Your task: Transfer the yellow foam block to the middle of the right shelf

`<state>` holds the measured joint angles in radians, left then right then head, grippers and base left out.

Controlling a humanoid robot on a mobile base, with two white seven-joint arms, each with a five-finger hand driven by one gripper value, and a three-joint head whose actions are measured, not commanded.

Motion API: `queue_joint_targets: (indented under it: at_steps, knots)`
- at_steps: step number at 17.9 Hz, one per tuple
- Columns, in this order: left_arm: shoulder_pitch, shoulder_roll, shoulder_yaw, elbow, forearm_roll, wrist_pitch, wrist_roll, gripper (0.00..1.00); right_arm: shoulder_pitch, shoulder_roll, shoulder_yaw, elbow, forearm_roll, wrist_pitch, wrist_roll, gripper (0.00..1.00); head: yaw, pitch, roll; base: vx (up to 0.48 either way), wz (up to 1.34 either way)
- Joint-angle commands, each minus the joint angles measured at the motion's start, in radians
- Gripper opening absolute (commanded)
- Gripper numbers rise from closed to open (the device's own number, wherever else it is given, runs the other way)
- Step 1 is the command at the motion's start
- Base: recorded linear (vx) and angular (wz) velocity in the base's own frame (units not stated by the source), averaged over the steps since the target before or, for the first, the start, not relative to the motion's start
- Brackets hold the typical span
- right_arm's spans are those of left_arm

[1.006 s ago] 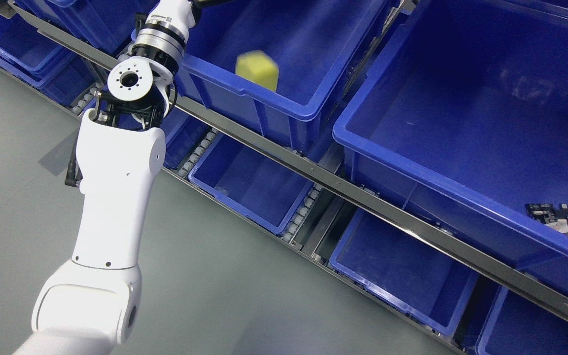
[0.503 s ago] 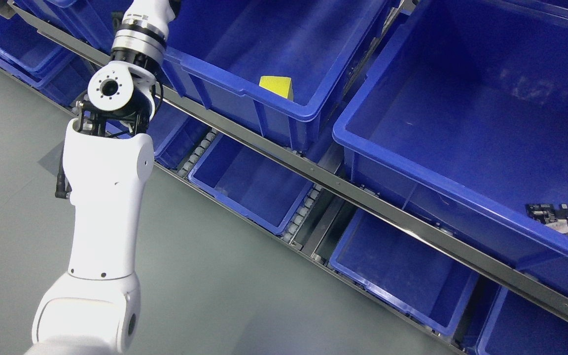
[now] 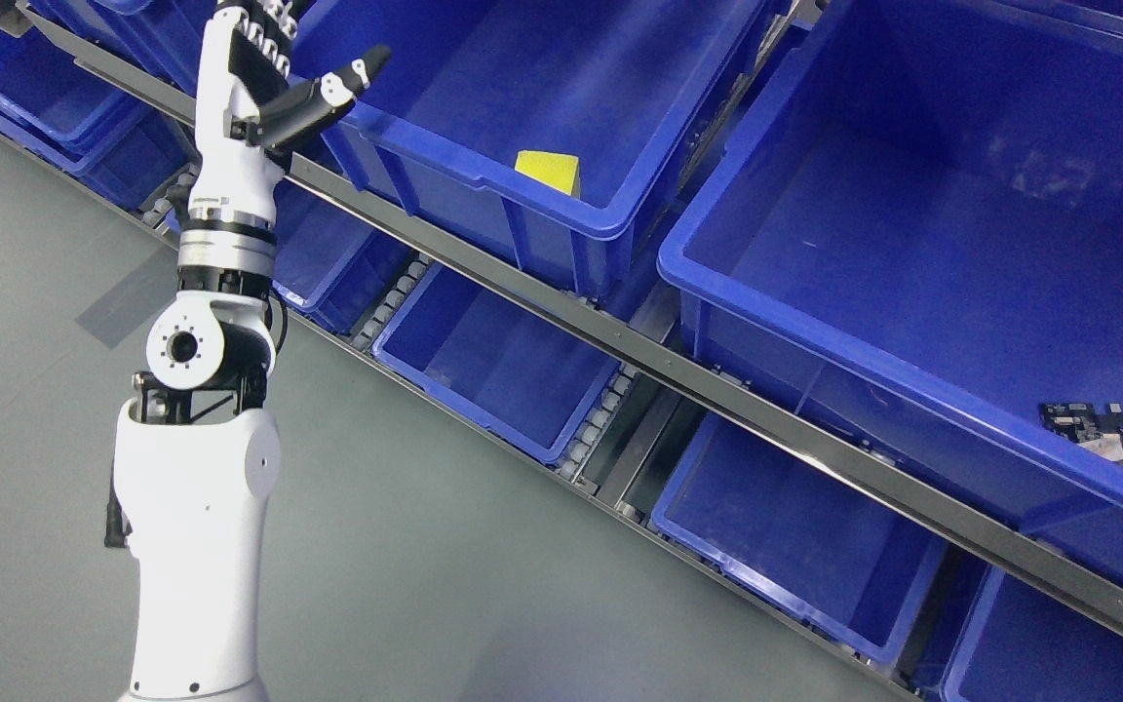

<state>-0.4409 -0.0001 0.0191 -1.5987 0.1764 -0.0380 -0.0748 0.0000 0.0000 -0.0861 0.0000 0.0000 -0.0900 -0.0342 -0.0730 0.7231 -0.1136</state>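
Note:
The yellow foam block (image 3: 548,171) lies inside a blue bin (image 3: 484,180) on the middle shelf level, tucked against the bin's near wall, only its top showing. My left hand (image 3: 274,68) is raised at the upper left, outside the bin and well left of the block. Its fingers are spread, the thumb pointing right, and it holds nothing. The right arm does not show.
A large blue bin (image 3: 766,312) on the right holds a small dark circuit board (image 3: 1093,431). More blue bins (image 3: 445,380) sit on the lower shelf level behind a grey metal rail (image 3: 659,366). Grey floor (image 3: 25,292) lies at the left.
The block dropped into the bin and came to rest against its near wall. My left arm drew back down and to the left, bringing the open hand out of the bin into view.

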Motion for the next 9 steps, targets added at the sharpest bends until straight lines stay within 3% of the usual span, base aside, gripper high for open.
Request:
queue_joint_targets:
  at_steps: [1, 9]
  knots:
    - [0.117, 0.018, 0.009, -0.112, 0.015, -0.008, 0.003, 1.00, 0.002, -0.017, -0.001, -0.017, 0.003, -0.005, 0.000, 1.00, 0.0000, 0.000, 0.000, 0.000, 0.00]
    - [0.106, 0.018, -0.039, -0.113, 0.017, -0.020, 0.003, 1.00, 0.002, -0.017, 0.000, -0.017, 0.003, -0.005, 0.000, 1.00, 0.0000, 0.000, 0.000, 0.000, 0.00]
